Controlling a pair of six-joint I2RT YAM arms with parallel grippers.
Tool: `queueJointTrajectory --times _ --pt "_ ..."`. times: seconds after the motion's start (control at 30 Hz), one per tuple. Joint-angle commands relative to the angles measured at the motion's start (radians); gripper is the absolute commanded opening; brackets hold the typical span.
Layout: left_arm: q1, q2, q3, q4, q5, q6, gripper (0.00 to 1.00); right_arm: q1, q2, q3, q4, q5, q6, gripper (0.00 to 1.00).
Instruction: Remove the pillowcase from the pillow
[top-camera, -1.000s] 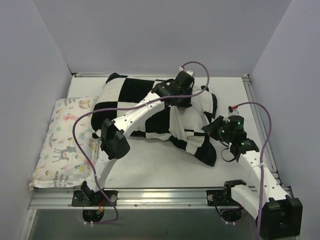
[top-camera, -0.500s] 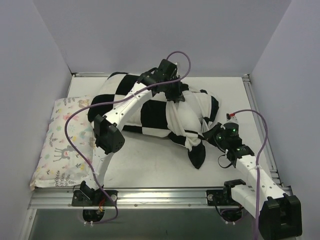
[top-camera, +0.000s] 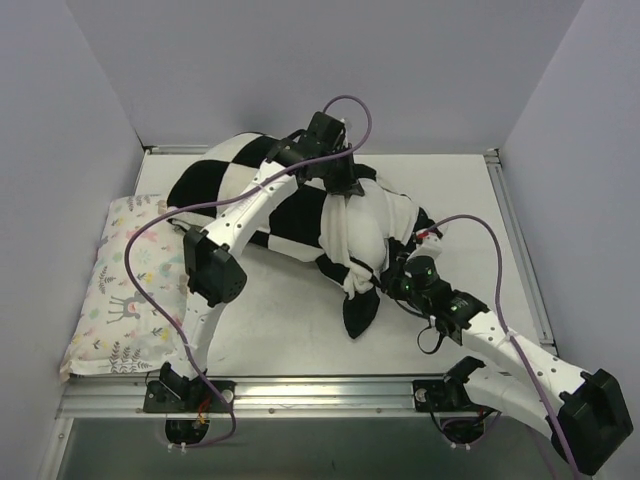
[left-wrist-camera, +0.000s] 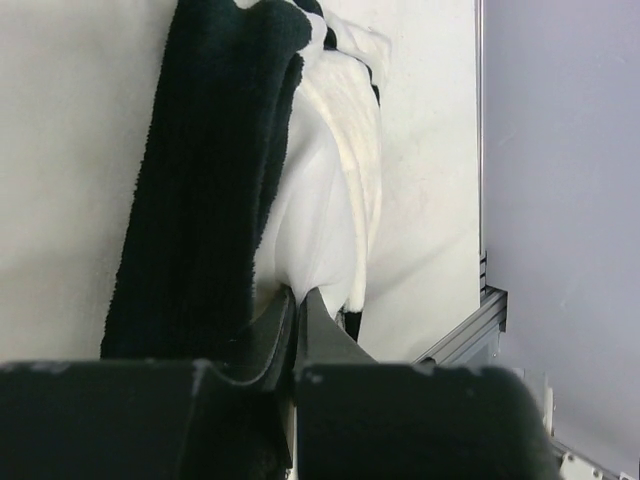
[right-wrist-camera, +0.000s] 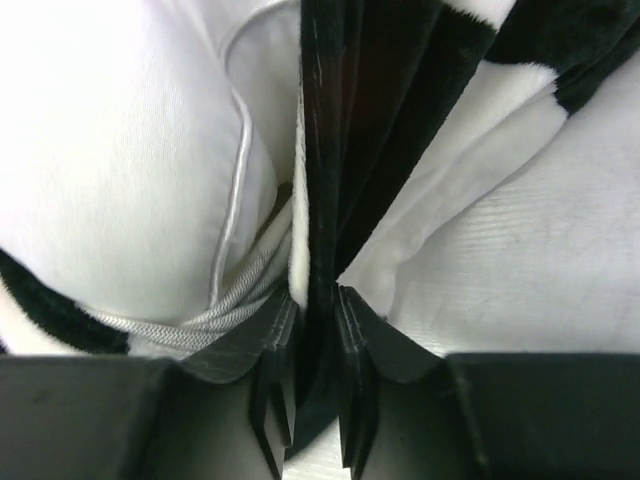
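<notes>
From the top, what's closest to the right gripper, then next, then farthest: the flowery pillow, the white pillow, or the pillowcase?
1. Pillowcase, caught in the right gripper.
2. White pillow, just behind it.
3. Flowery pillow, far left edge.

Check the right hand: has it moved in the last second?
Yes. The right hand has shifted left, away from the right-side table rail, clamped on the pillowcase.
</notes>
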Motion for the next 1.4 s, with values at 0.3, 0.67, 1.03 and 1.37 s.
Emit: queueJointTrajectory --times 0.3,0.67,1.03,1.37 --pt "0.059 -0.124 0.04 0.223 -0.126 -0.01 0.0 0.144 0.134 0.022 -0.158 0.144 0.039 0.11" --pt "-0.002 -0.542 -0.644 0.439 -0.149 0.029 0.0 -0.06 0.042 0.106 -0.158 0.017 0.012 0.36" --pt "-0.137 -0.748 -1.0 0.576 -0.21 0.024 0.0 0.007 0.067 0.309 -0.218 -0.011 -0.039 0.81" --pt "-0.141 -0.901 -1.085 0.539 -0.274 0.042 0.0 -0.161 0.163 0.249 -0.278 0.079 -0.005 0.17"
